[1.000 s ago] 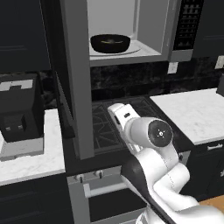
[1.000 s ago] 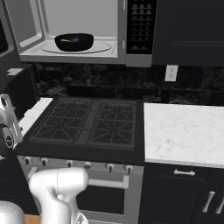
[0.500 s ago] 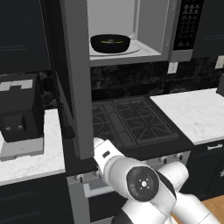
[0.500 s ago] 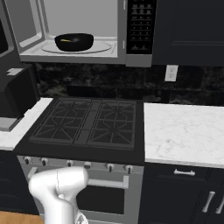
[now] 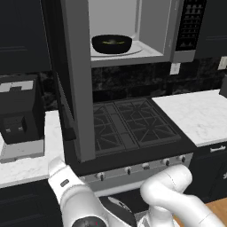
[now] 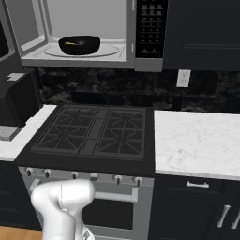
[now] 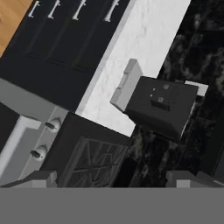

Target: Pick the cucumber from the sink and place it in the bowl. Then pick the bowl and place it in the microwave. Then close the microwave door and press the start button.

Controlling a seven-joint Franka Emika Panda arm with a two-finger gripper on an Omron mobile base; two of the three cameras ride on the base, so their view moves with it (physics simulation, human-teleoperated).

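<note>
Fingers (image 7: 39, 178) spread wide, holding nothing, gripper (image 7: 113, 179) low near the stove (image 5: 128, 128) front. Bowl (image 5: 111, 44) with cucumber (image 5: 111, 42) sits in the microwave (image 6: 84, 33). Door (image 5: 77, 84) hangs open at left: stiff, light, hinged, likely best pushed on its outer face. Coffee machine (image 7: 159, 105) on the left counter (image 5: 26, 164) sits clear of the swing.

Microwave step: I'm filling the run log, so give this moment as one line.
bowl: in microwave, cucumber inside | microwave door: open | gripper: open, empty
</note>
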